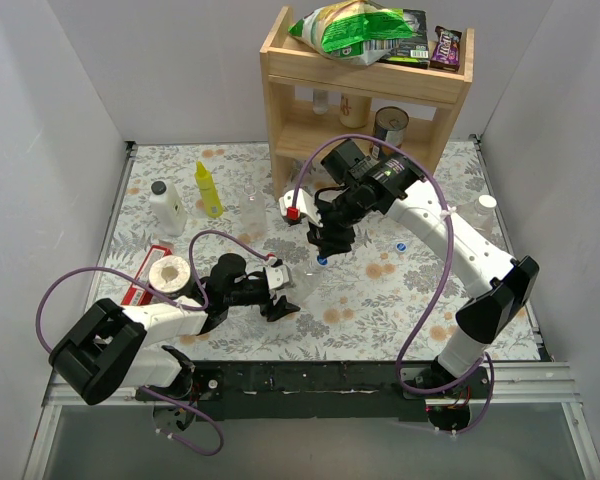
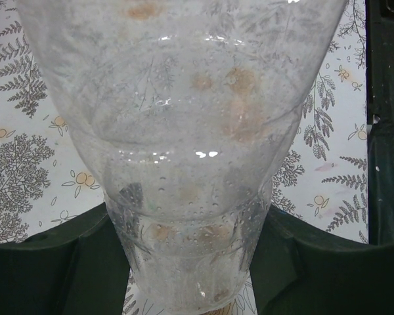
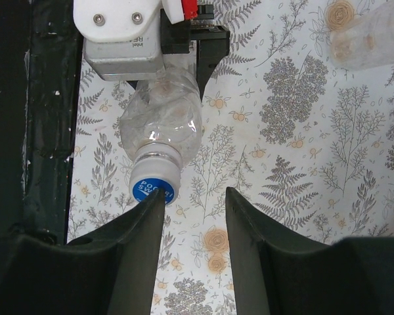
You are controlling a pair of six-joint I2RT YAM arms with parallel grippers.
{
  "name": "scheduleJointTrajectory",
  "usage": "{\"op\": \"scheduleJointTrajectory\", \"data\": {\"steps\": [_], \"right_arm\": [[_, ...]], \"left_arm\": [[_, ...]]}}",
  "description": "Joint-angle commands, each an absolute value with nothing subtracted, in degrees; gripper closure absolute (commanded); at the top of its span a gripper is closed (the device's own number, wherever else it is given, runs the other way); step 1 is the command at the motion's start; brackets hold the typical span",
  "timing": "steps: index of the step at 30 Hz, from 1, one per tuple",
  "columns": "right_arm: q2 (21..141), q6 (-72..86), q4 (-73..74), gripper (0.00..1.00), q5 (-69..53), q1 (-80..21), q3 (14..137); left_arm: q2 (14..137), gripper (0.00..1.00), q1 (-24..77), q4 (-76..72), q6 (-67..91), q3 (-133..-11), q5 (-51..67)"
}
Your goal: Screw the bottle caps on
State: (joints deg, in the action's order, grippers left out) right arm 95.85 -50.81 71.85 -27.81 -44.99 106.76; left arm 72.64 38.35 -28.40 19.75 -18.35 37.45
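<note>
Blue cap (image 3: 152, 187) on the neck of a clear bottle (image 3: 164, 125), how far screwed unclear, bottle near the table's (image 1: 430, 290) front centre, clamped by left gripper (image 1: 285, 288), base hidden, right gripper (image 3: 194, 197) fingers apart beside cap, second cap (image 1: 401, 245) lying loose.

- Our left arm (image 1: 170, 318) lies low, and we reach rightward from its base with the forearm nearly level.
- Our left gripper (image 1: 280, 290) is clamped around a clear bottle (image 1: 303, 286), one finger on either side of its body.
- Our right arm (image 1: 450, 235) arches high and leans left, its wrist bent downward.
- Our right gripper (image 1: 325, 250) points down with its fingers (image 3: 138, 230) parted, gripping nothing.
</note>
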Motion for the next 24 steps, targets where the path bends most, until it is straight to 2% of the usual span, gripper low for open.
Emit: {"op": "scheduleJointTrajectory", "data": {"steps": [1,8,12,16,19,20,22,23,24], "right_arm": [[96.50,-50.62,70.93,0.52,-29.62,-45.09,107.67],[96.33,-50.71,71.36,0.52,-29.36,-45.44,108.01],[97.29,-49.48,71.72,0.51,-24.63,-45.35,112.66],[98.26,-50.19,72.60,0.51,-22.59,-42.29,118.47],[96.34,-49.75,70.15,0.47,-23.46,-39.22,115.33],[93.98,-48.79,68.40,0.43,-24.16,-37.63,112.09],[93.08,-48.34,68.29,0.24,-28.98,-34.65,109.87],[92.29,-47.99,68.29,0.11,-31.09,-33.93,109.25],[92.02,-47.90,68.55,0.06,-35.29,-33.06,108.20]], "left_arm": [[71.63,1.00,38.32,-32.08,19.16,-19.16,39.29],[72.95,1.00,38.32,-31.82,21.70,-19.42,38.06],[72.60,1.00,38.32,-31.38,22.41,-19.16,38.14],[72.25,1.00,38.32,-30.59,22.67,-18.98,37.79],[72.07,1.00,38.15,-31.11,25.57,-18.90,36.30],[72.07,1.00,37.80,-31.29,27.66,-19.07,34.99],[71.90,1.00,37.36,-31.46,30.57,-19.07,34.37],[71.81,1.00,37.27,-31.20,30.67,-19.25,34.54],[71.37,1.00,37.27,-31.11,30.85,-19.25,34.63]]}}
